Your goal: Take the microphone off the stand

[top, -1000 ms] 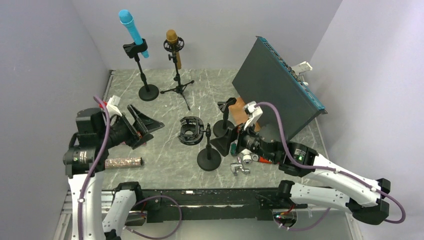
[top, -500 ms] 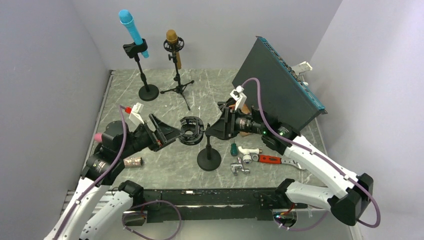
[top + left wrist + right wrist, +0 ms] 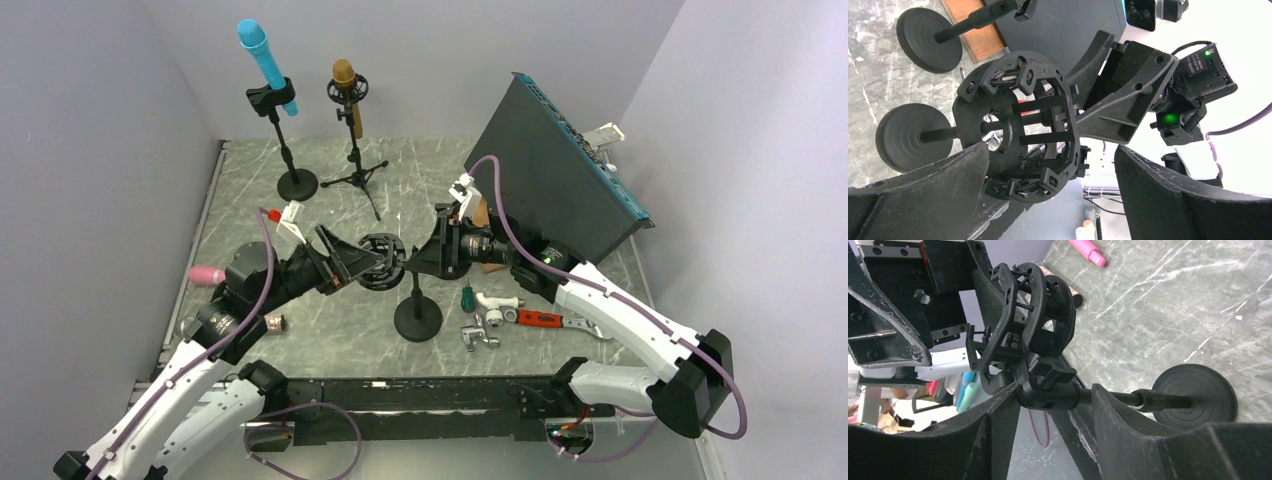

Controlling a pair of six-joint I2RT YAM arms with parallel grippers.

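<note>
A black stand with a round base [image 3: 418, 320] carries a black shock mount [image 3: 383, 260] in the table's middle. I see no microphone inside that mount [image 3: 1018, 120]. My left gripper [image 3: 367, 264] is open, its fingers wide on either side of the mount [image 3: 1050, 150]. My right gripper [image 3: 425, 262] comes from the right, half closed round the swivel joint [image 3: 1048, 392] under the mount. One finger touches the joint and a narrow gap shows at the other. A blue microphone [image 3: 262, 55] and a gold microphone [image 3: 346, 85] stand in stands at the back.
A pink microphone [image 3: 207, 275] and a glittery one [image 3: 272, 322] lie at the left. A short clip stand [image 3: 447, 250] is behind my right gripper, beside a leaning dark box [image 3: 550, 175]. A screwdriver [image 3: 466, 297], red-handled tool [image 3: 540, 319] and metal fittings [image 3: 482, 335] lie front right.
Both arms have swung in to the middle stand. My left gripper moved right until its fingers straddle the shock mount. My right gripper came down to the joint and narrowed its jaws.
</note>
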